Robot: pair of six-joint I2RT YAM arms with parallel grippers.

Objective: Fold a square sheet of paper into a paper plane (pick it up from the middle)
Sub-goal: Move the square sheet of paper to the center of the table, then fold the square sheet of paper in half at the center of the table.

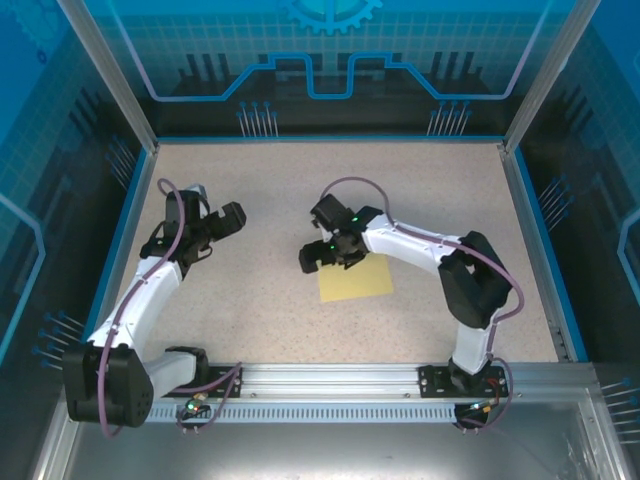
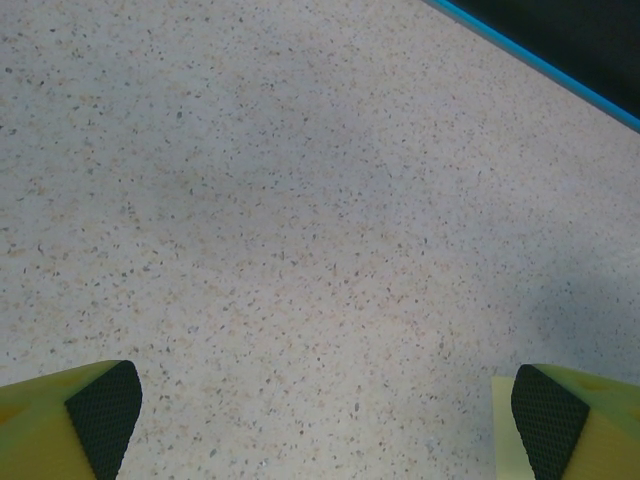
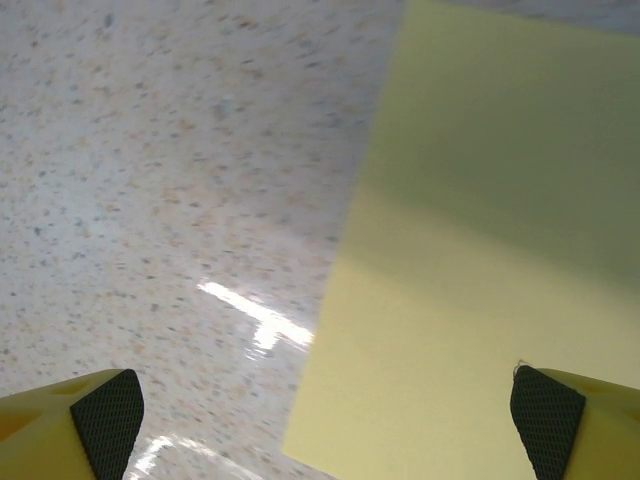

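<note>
Speckled table (image 1: 250, 295), yellow paper sheet (image 1: 360, 282) lying flat

The square sheet of paper (image 3: 480, 250) is looking matt and smooth. The speckled table (image 3: 150, 150) is glinting with a glossy sheen.

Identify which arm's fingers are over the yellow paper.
The right fingers: one hangs above the square sheet of paper; the left fingers face speckled table.

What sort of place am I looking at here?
Probably a robot test cell, not a home or shop: a speckled table boxed in by blue printed walls on aluminium posts, with two arms bolted to a rail at its near edge.
</note>
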